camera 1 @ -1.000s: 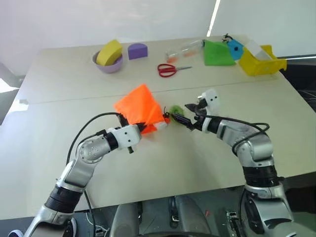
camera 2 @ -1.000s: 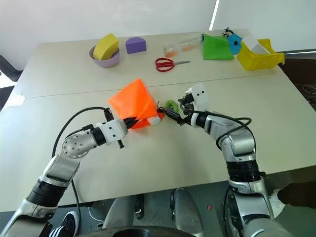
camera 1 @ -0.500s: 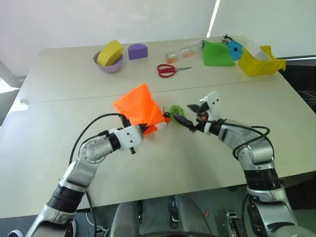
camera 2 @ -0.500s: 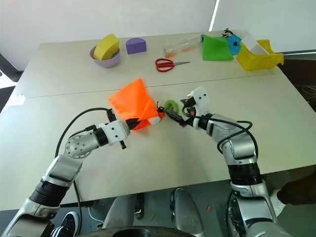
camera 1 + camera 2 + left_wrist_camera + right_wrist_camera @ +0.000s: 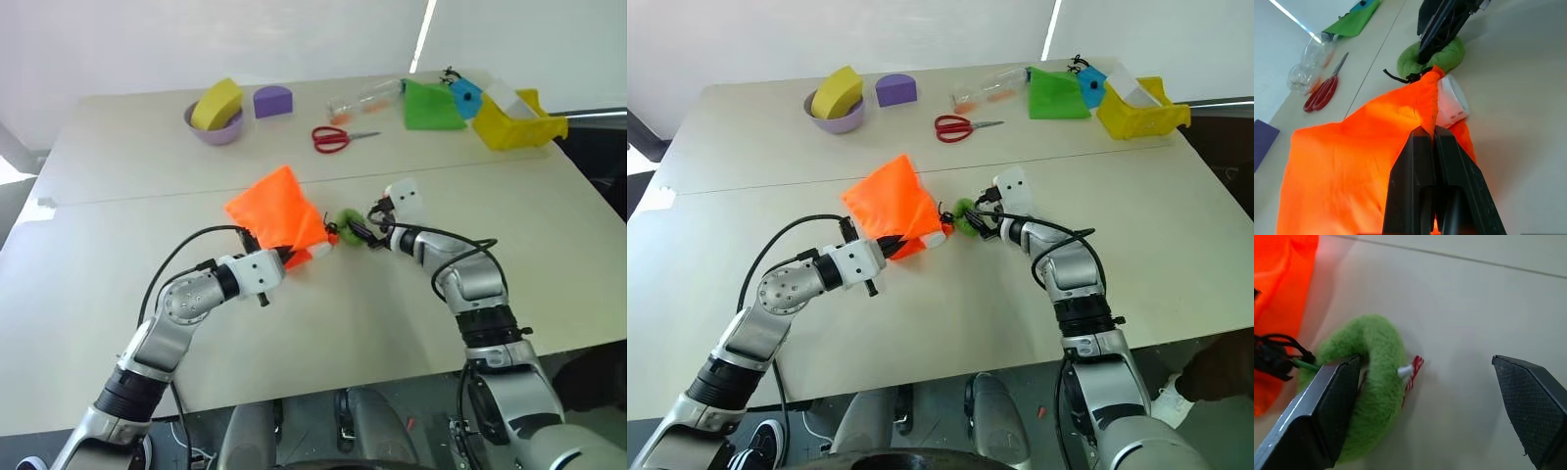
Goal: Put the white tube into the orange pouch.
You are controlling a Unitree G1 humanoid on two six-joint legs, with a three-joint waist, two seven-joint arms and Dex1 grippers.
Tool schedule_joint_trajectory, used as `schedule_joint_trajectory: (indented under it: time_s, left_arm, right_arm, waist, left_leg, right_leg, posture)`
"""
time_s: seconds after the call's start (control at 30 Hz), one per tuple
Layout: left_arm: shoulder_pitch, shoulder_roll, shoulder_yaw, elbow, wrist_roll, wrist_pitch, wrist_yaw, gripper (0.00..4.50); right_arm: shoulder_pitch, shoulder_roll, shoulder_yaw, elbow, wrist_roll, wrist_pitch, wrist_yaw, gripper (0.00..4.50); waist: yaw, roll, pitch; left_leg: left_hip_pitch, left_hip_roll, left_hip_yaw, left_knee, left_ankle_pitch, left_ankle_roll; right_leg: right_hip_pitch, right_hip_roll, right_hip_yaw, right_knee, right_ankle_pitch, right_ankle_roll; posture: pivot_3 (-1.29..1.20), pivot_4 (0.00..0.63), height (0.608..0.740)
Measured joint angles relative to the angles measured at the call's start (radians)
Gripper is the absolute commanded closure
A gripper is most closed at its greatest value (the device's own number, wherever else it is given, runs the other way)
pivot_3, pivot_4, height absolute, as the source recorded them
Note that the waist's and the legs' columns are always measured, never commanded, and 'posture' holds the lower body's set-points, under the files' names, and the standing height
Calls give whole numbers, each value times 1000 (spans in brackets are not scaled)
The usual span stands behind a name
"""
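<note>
Fingers of the left gripper (image 5: 1429,139) are clamped on the orange pouch (image 5: 277,214); the right gripper (image 5: 1425,406) is spread beside the green ring toggle (image 5: 1371,396), which should be pinched squarely.

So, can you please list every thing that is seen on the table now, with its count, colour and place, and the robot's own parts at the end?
orange pouch: one, neon orange, table centre, pinched by the left hand.
white tube: one, white, at the pouch's mouth, partly under the fabric.
green ring: one, fuzzy green, beside the pouch on its black cord.
scissors: one, red handles, far centre.
clear bottle: one, transparent, lying behind the scissors.
green cloth: one, green, far right.
yellow bin: one, yellow, far right corner.
bowl: one, lilac, far left, holding a yellow block.
purple block: one, purple, beside the bowl.
left hand: shut on the pouch fabric.
right hand: open, at the green ring.
</note>
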Motion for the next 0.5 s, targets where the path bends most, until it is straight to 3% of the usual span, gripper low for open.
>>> schedule_joint_trajectory:
  time_s: [0.07,0.17,0.4,0.5]
  left_arm:
    - [0,-1,-1,-2,1,2,0,4500]
    - [1,-1,-1,-6,4,4,0,4500]
    - [1,-9,-5,-6,7,6,0,4500]
    - [1,-10,-5,-9,7,7,0,4500]
  right_arm:
    - [-5,-8,8,1,-15,-2,9,81]
    - [-5,-20,21,0,-30,-4,33,958]
    - [-4,-19,39,-15,-33,3,67,4452]
    - [10,-36,32,-42,-30,11,74,4452]
  waist:
    - [0,0,0]
    - [0,0,0]
    - [1,0,0]
    - [3,0,0]
  left_leg:
    - [0,0,0,0,0,0]
    - [0,0,0,0,0,0]
    - [0,0,0,0,0,0]
    - [0,0,0,0,0,0]
  right_leg:
    - [0,0,0,0,0,0]
    - [0,0,0,0,0,0]
    - [0,0,0,0,0,0]
    - [0,0,0,0,0,0]
  posture:
    - [0,150,740]
    - [0,150,740]
    - [0,150,740]
    - [0,150,740]
